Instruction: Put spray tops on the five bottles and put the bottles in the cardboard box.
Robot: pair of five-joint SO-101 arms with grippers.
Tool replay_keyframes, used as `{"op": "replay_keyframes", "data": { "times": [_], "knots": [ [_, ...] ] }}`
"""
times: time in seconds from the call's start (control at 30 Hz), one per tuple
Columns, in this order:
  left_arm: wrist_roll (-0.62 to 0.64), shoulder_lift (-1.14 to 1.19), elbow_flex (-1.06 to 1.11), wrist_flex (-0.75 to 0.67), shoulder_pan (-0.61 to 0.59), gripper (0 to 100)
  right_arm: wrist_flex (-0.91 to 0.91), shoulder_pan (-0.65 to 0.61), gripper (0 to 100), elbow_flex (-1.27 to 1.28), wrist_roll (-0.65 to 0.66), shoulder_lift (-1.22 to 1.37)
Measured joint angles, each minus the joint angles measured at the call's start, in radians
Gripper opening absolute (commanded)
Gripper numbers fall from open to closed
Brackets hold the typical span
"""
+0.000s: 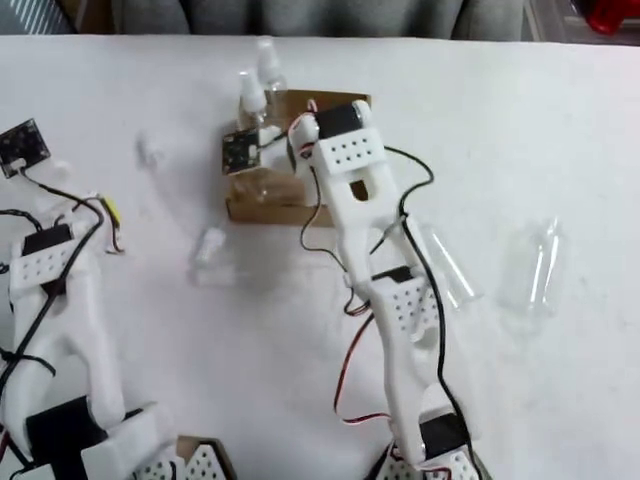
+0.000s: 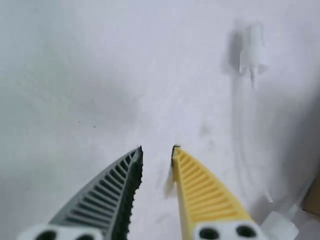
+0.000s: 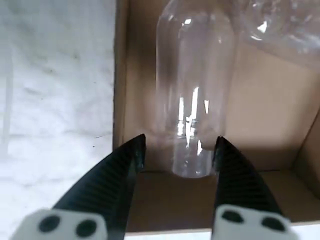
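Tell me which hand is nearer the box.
Right. The right hand hangs over the box, its fingers either side of a bottle lying inside; the left hand is over bare table, by a spray top.

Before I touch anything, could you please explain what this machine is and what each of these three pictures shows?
These are two small robot arms at a white table. One picture looks down from above; the other two come from cameras on each arm's wrist. The left end effector, grey and yellow, is open over the table near a loose spray top, holding nothing. The right end effector, black, is open over the cardboard box, either side of a clear bottle lying inside. A second bottle lies on the table beside that arm.
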Motion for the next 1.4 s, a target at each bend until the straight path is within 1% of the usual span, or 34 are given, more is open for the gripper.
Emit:
{"op": "replay_keyframes", "data": {
  "times": [0.3, 0.53, 0.93, 1.27, 1.4],
  "knots": [
    [0.000, 0.000, 0.003, 0.000, 0.000, 11, 0.011, -0.003, 19.1, -0.034, -0.064, 0.029],
    [0.000, 0.000, 0.005, 0.000, 0.000, 11, 0.011, -0.017, 19.1, -0.035, -0.146, 0.046],
    [0.000, 0.000, 0.005, 0.000, 0.000, 11, 0.021, -0.029, 19.1, -0.063, -0.153, 0.072],
    [0.000, 0.000, 0.005, 0.000, 0.002, 11, 0.057, -0.044, 18.8, -0.163, -0.342, 0.074],
    [0.000, 0.000, 0.005, 0.000, 0.002, 11, 0.066, -0.038, 18.8, -0.215, -0.374, 0.074]
  ]
}}
